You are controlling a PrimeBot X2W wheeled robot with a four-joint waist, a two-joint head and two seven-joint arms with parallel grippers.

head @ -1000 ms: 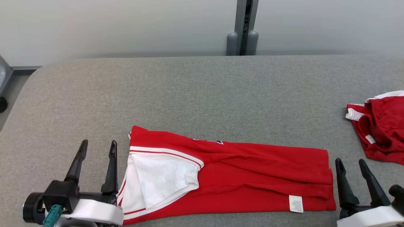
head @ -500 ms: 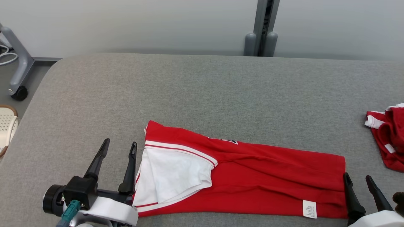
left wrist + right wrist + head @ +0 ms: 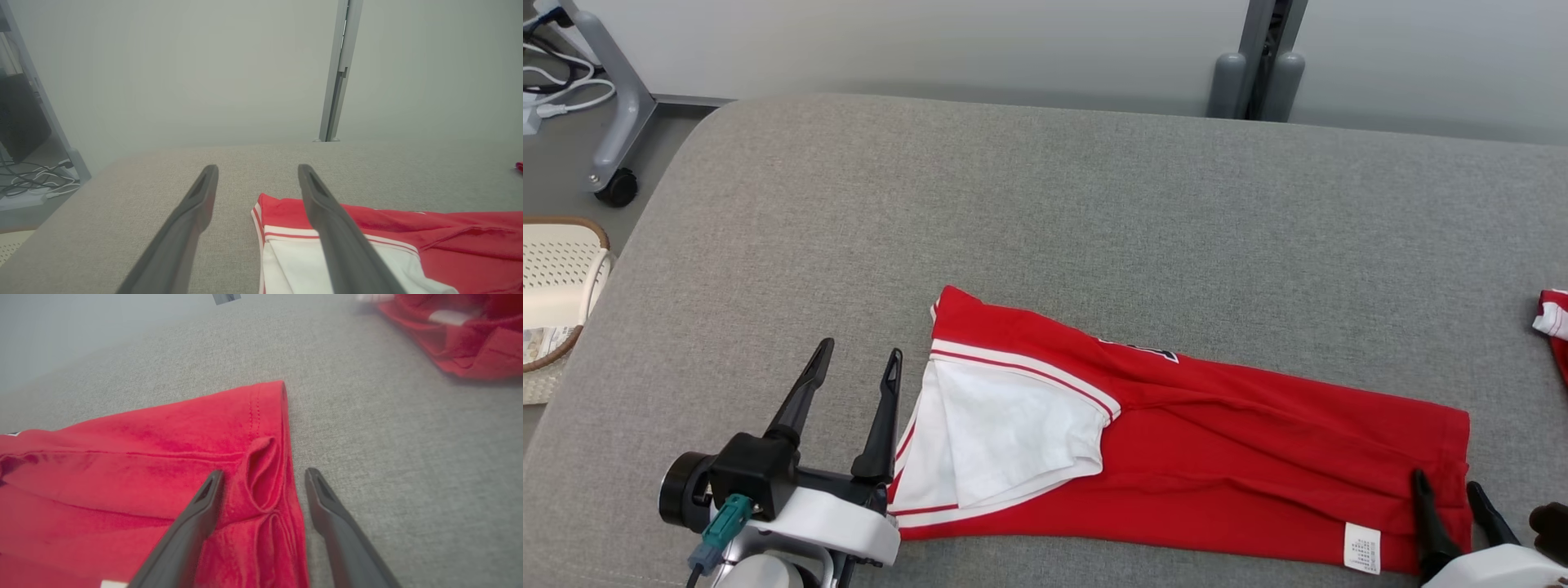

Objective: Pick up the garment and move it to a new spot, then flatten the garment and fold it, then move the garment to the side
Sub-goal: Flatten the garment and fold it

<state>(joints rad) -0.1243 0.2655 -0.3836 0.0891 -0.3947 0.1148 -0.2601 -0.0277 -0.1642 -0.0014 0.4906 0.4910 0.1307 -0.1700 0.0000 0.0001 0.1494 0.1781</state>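
Note:
A red garment [image 3: 1217, 441] with white striped trim and a white lining lies folded into a long strip on the grey table [image 3: 1045, 229]. My left gripper [image 3: 862, 347] stands open just left of its trimmed end, the right finger close to the fabric edge. The left wrist view shows that gripper [image 3: 257, 167] open above the table, with the garment's corner [image 3: 286, 208] between the fingers. My right gripper [image 3: 1447, 480] is open at the garment's hem. In the right wrist view the gripper [image 3: 265, 471] straddles the hem's folded layers [image 3: 261, 477], one finger over the cloth and one over the table.
A second red garment [image 3: 461, 339] lies crumpled at the table's far right, its edge [image 3: 1553, 322] just in the head view. A white basket [image 3: 556, 278] and a wheeled grey stand [image 3: 613, 122] are on the floor to the left. A grey post [image 3: 1258, 73] rises behind the table.
The head camera has turned left, shifting the whole picture right. My right gripper has come down to straddle the hem. The left gripper keeps its place by the trimmed end.

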